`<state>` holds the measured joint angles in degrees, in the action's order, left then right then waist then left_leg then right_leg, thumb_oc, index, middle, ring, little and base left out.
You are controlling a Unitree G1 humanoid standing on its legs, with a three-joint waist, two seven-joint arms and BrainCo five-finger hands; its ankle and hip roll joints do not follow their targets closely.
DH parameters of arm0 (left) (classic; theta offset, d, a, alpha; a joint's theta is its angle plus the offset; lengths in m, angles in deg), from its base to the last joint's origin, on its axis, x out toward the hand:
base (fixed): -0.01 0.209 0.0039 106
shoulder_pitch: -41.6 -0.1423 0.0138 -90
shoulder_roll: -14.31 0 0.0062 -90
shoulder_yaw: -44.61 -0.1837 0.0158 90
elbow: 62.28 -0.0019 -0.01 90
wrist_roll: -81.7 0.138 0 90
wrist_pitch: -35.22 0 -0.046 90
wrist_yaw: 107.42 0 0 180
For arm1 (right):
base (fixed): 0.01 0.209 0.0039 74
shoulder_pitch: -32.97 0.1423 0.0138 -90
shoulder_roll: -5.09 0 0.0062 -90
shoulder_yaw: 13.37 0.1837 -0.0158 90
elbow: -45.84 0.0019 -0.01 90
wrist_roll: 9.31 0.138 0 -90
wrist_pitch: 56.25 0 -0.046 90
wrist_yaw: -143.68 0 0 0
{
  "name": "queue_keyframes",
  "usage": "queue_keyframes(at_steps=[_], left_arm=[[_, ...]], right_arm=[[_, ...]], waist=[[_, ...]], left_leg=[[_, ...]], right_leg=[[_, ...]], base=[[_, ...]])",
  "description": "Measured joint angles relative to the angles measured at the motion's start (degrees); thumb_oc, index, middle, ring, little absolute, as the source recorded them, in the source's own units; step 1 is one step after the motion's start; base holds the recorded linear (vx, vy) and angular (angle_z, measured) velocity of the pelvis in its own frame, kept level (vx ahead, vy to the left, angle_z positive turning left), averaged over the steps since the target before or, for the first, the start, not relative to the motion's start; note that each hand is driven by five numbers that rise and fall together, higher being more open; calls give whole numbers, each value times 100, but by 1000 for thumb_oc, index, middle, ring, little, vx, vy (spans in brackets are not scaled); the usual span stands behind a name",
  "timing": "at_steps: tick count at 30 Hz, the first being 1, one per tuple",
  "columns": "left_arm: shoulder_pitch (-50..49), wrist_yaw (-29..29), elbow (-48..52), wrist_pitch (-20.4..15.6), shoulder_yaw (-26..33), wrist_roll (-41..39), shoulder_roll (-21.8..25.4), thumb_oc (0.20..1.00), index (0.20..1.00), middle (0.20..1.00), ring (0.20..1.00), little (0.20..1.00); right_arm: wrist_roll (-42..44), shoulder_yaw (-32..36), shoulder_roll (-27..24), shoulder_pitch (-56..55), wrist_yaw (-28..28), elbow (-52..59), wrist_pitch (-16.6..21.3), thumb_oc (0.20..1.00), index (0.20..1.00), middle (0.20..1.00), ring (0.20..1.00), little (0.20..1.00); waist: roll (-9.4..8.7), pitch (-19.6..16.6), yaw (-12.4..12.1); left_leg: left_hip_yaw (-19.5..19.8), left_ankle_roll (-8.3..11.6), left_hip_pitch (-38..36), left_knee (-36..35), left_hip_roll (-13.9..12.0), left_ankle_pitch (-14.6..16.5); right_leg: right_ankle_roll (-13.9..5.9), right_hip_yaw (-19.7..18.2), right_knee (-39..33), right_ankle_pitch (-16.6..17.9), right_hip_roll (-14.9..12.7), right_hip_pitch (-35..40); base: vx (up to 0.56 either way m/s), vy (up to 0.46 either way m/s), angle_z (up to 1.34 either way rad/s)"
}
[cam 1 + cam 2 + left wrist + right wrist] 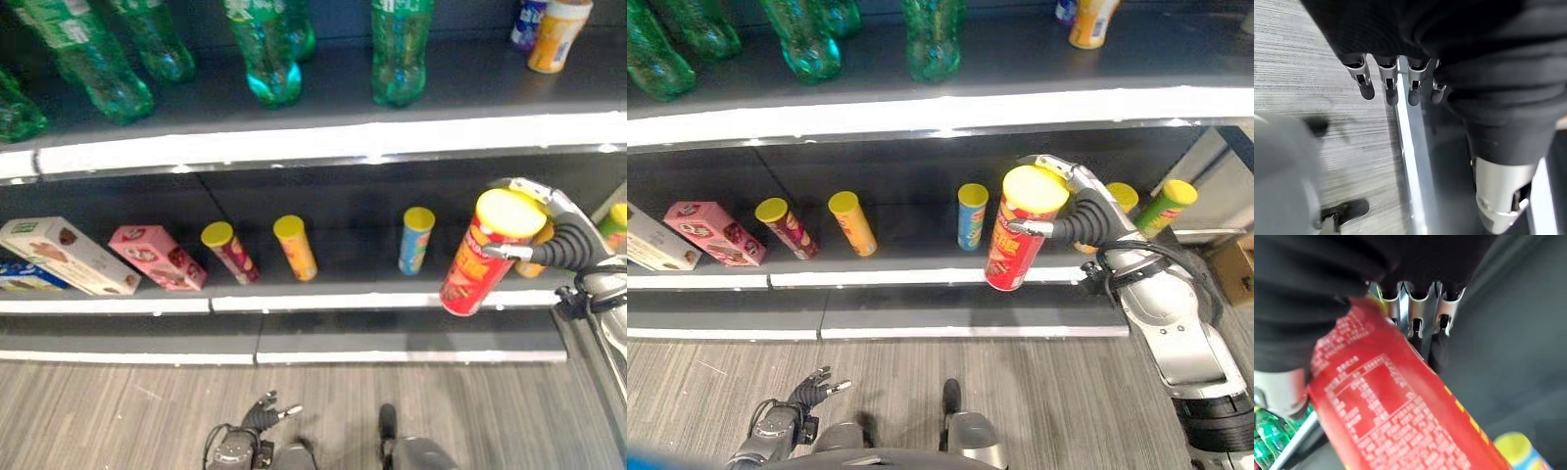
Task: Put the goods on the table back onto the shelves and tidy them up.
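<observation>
Right hand [1073,211] grips a red crisp tube [1019,235] with a yellow lid, fingers wrapped round its upper part, held tilted in front of the lower shelf's [921,277] front edge near its right end. Label carries small white print, too blurred to read. On that shelf: blue tube [970,216], orange tube [851,222], dark red tube [785,226], pink box [713,232], green tube [1164,205] at far right. Green bottles [269,49] on the upper shelf [323,140]. Left hand [813,387] hangs low over the floor [715,392], fingers loose, holding nothing.
</observation>
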<state>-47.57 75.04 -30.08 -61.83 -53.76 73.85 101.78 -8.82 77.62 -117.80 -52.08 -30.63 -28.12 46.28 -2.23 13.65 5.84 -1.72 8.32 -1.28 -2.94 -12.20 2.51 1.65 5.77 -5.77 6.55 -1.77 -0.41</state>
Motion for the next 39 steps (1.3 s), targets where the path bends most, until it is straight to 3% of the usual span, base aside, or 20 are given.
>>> queue_keyframes(at_steps=[2, 3, 4, 5, 7, 8, 11, 14, 21, 25, 29, 34, 39], left_arm=[[49, -21, -75, -12, -86, -4, 23, 1000, 1000, 1000, 1000, 1000], [92, -24, -71, -14, -91, -4, 21, 1000, 1000, 1000, 1000, 1000], [46, -25, -30, -21, -95, -2, 21, 1000, 1000, 1000, 1000, 1000], [-32, -23, -28, -35, -167, 9, -3, 1000, 1000, 1000, 1000, 1000], [-78, -39, -29, -33, -179, 17, 8, 1000, 1000, 1000, 1000, 1000], [-145, -42, -11, -26, -186, 18, 0, 1000, 1000, 1000, 1000, 1000], [-413, -175, 193, -42, -195, 20, 73, 1000, 1000, 1000, 1000, 1000], [-460, -238, 192, -51, -187, 19, 221, 1000, 1000, 1000, 1000, 1000], [-307, -283, 210, -64, -200, 20, 278, 1000, 1000, 1000, 1000, 1000], [-297, -390, 413, -124, -248, 13, 274, 1000, 1000, 1000, 1000, 1000], [-300, -430, 682, -141, -264, 5, 243, 1000, 1000, 1000, 1000, 1000], [-151, -448, 988, -184, -384, 0, 243, 1000, 1000, 1000, 1000, 1000], [40, -454, 1083, -234, -488, -2, 241, 1000, 1000, 1000, 1000, 1000]], right_arm=[[4, -307, 28, 147, 35, -199, -2, 200, 200, 200, 200, 200], [-1, -431, -5, 260, 91, -257, -3, 200, 200, 200, 200, 200], [-18, -450, -24, 310, 97, -291, 0, 200, 200, 200, 200, 200], [-67, -448, -84, 307, 81, -299, 4, 200, 200, 200, 200, 200], [-438, -529, -64, 293, 18, -307, 4, 200, 200, 200, 200, 200], [-582, -594, -68, 283, -18, -310, -2, 200, 200, 200, 200, 200], [-982, -859, 258, 445, -188, -353, -37, 200, 200, 200, 200, 200], [-1397, -1199, 253, 655, -308, -357, -52, 200, 200, 200, 200, 200], [-2100, -1280, 228, 1395, -823, -1048, -205, 200, 200, 200, 200, 200], [-2551, -1272, 151, 1416, -1106, -1372, -264, 200, 200, 200, 200, 200], [-2806, -1272, 3, 1425, -1290, -1401, -283, 200, 200, 200, 200, 200], [-3051, -1274, -10, 1792, -1629, -1404, -342, 200, 200, 200, 200, 200], [-3430, -1287, -7, 2276, -1954, -1425, -392, 200, 200, 200, 200, 200]], waist=[[59, -7, -1], [77, 12, -34], [210, -36, -61], [459, -106, -56], [476, -117, -157], [520, -124, -125], [465, -202, -167], [371, -251, -357], [399, -229, -478], [636, -37, -453], [802, 262, -452], [872, 705, -434], [930, 855, -450]], left_leg=[[283, 129, -73, -266, -80, -87], [231, 115, -87, -266, -53, -95], [226, 78, -131, -266, 55, -117], [-14, 1, -198, -264, 186, -135], [-277, -84, -190, -261, 426, -319], [-366, -201, -189, -263, 534, -399], [-530, -634, -178, -263, 1192, -405], [-531, -750, -73, -232, 1429, -410], [-518, -791, 320, -231, 1433, -451], [-385, -729, 502, -234, 1344, -495], [-367, -641, 722, -233, 1194, -572], [-395, -553, 875, -232, 1051, -636], [-410, -540, 1047, -231, 1025, -665]], right_leg=[[-67, -135, -18, 19, 71, -34], [-68, -203, -19, 20, 62, -59], [-135, -282, -19, 27, 57, -62], [-259, -302, -20, 28, 43, -81], [-402, -288, -21, -34, -271, -133], [-506, -237, -18, -50, -437, -134], [-815, -197, -13, 57, -1078, -186], [-1101, -221, 14, 308, -1333, -283], [-1157, -169, 11, 317, -1352, -647], [-1230, -24, -19, 249, -1312, -754], [-1159, -9, -18, 301, -1138, -979], [-1049, -65, -4, 385, -976, -1174], [-994, -103, 11, 429, -910, -1368]], base=[[106, 197, -33], [141, 325, -56], [193, 476, -59], [203, 496, -61], [101, 282, -46], [53, 272, -18], [30, 274, 4], [-21, 191, 13], [-20, 13, 4], [-30, -80, 14], [-27, -68, -2], [-38, -44, -10], [-19, -9, -3]])
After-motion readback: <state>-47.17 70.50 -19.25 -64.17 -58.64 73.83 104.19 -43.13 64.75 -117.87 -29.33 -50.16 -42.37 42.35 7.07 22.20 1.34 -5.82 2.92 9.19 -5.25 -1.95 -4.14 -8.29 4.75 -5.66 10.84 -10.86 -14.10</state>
